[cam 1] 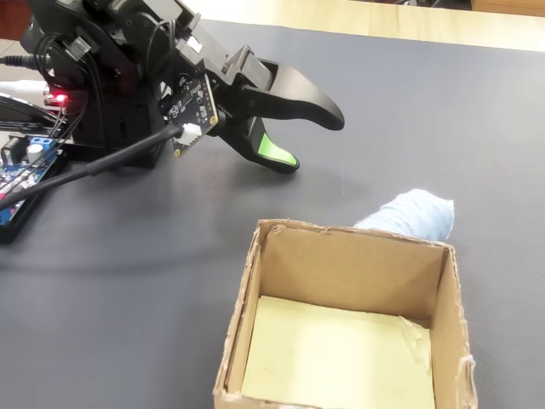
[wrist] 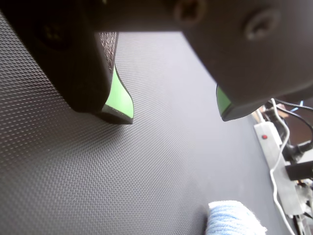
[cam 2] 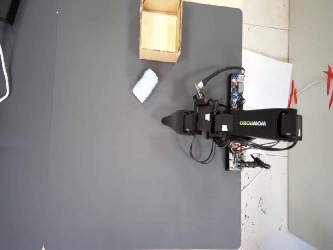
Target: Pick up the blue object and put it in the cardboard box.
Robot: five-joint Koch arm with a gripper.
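Approach step, nothing grasped yet. Gripper (cam 1: 315,141) hangs low over the dark mat (cam 1: 443,111), jaws spread with a clear gap between the green-padded tips in the wrist view, nothing between them.

Blue object (cam 2: 145,85) lies on the mat, well apart from the jaws. In the overhead view it sits ahead of the tips and off to one side, toward the cardboard box (cam 2: 160,53). In the wrist view it only peeks in at the bottom edge (wrist: 234,219), outside the gap and not lined up with it. In the fixed view the blue object (cam 1: 410,214) is just behind the box's far wall, touching it or nearly so, can't tell which.

Cardboard box (cam 1: 272,281) stands open, yellowish floor bare. It is farther from the jaws than the blue object, on the same side.

Judgement: reach phase, early in the task. Next move calls for swinging the gripper toward the blue object, bringing it between the open jaws, dropping to mat level, then closing. The object looks soft, so it should squash under the pinch; a grip across its narrow width seems easiest. Box wall close by leaves little room on that side
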